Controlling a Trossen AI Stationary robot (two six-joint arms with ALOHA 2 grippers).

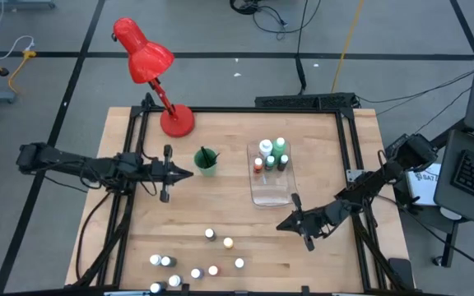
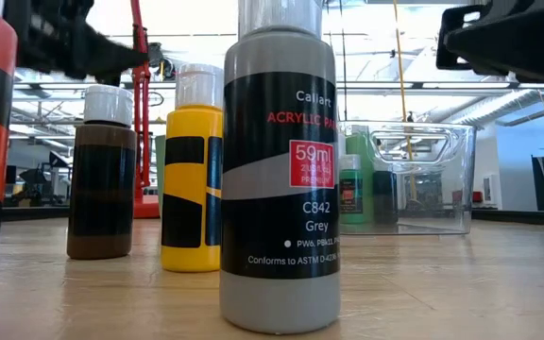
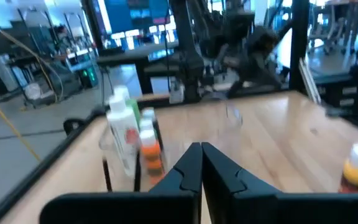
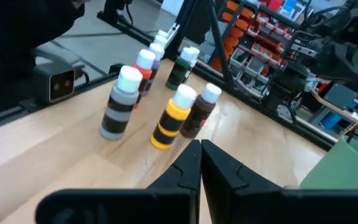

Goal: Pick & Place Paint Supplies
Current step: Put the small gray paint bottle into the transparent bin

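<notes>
A clear plastic bin point(image 1: 263, 196) on the table's right half holds a few upright bottles point(image 1: 271, 154) at its far end: green, white and red-orange ones, all white-capped. Just left of it stands a green cup point(image 1: 206, 164) with thin dark brushes point(image 1: 205, 154) leaning inside. About ten more capped bottles point(image 1: 196, 261) stand scattered along the near edge. In the low view the closest is a grey bottle point(image 2: 279, 179) with a black label reading C842 Grey; behind it stand a yellow bottle point(image 2: 192, 179) and a brown bottle point(image 2: 102, 175), both upright, with black label bands
</notes>
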